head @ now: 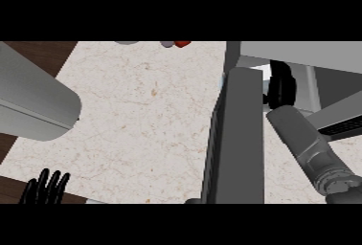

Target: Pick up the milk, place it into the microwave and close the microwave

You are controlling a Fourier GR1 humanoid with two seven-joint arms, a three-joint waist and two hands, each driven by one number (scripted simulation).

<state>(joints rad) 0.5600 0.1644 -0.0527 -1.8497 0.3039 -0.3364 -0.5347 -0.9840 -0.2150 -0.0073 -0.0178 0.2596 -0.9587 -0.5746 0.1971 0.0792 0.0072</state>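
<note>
**A:** While the right hand point(281, 88) is reaching up at two o'clock, where is the milk sitting?

**B:** I am not making it out. That black hand is sitting inside the microwave point(311, 57) opening, and I cannot tell whether it is clasping anything.

**A:** And the microwave door point(237, 139)?

**B:** It is standing open, running edge-on from six o'clock toward twelve, just left of the grey right forearm point(308, 141).

**A:** The left hand point(42, 194)?

**B:** It is resting at seven o'clock by the near edge of the counter point(141, 105), its fingers point(54, 181) pointing straight up, open. A big grey cylinder point(32, 105) is filling nine o'clock.
</note>
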